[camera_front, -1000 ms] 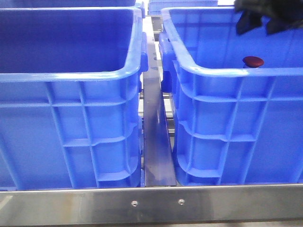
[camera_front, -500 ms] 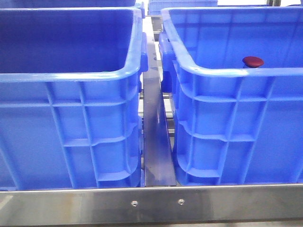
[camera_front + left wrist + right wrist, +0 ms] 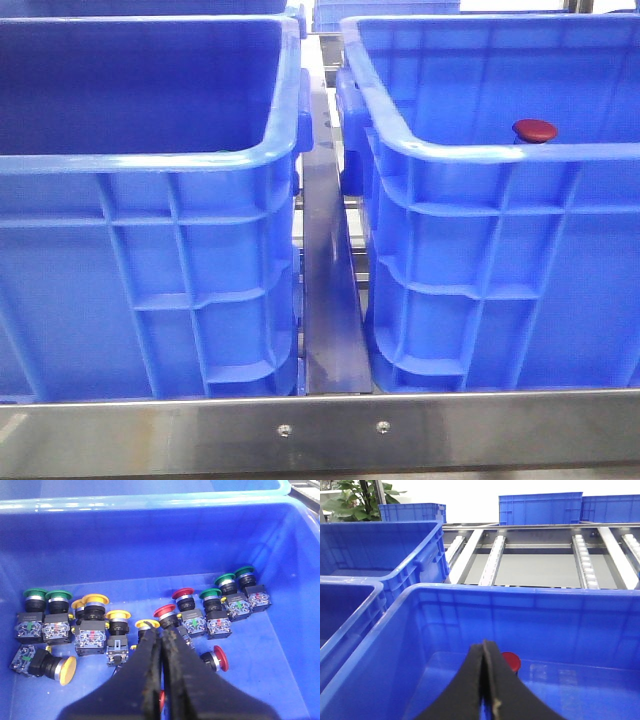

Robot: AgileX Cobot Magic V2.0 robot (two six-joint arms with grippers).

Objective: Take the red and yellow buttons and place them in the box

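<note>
A dark red button (image 3: 534, 129) sits alone inside the right blue crate (image 3: 500, 152); it also shows in the right wrist view (image 3: 512, 661), just beyond my right gripper (image 3: 483, 645), which is shut and empty above that crate's inside (image 3: 530, 591). My left gripper (image 3: 161, 632) is shut and hovers over a blue crate floor (image 3: 260, 680) holding several buttons. Red buttons (image 3: 163, 611) (image 3: 220, 658) and yellow buttons (image 3: 118, 614) (image 3: 147, 624) lie close to its tips. A bit of red shows under the fingers. Neither gripper shows in the front view.
Green-capped buttons (image 3: 36, 593) (image 3: 225, 580) stand among the others. The left crate (image 3: 150, 160) stands beside the right one with a metal rail (image 3: 325, 280) between. More blue crates (image 3: 540, 507) and roller tracks (image 3: 585, 555) lie beyond.
A dark gripper that hung at the top right of the front view a second ago has left that view. The red button has not moved.
</note>
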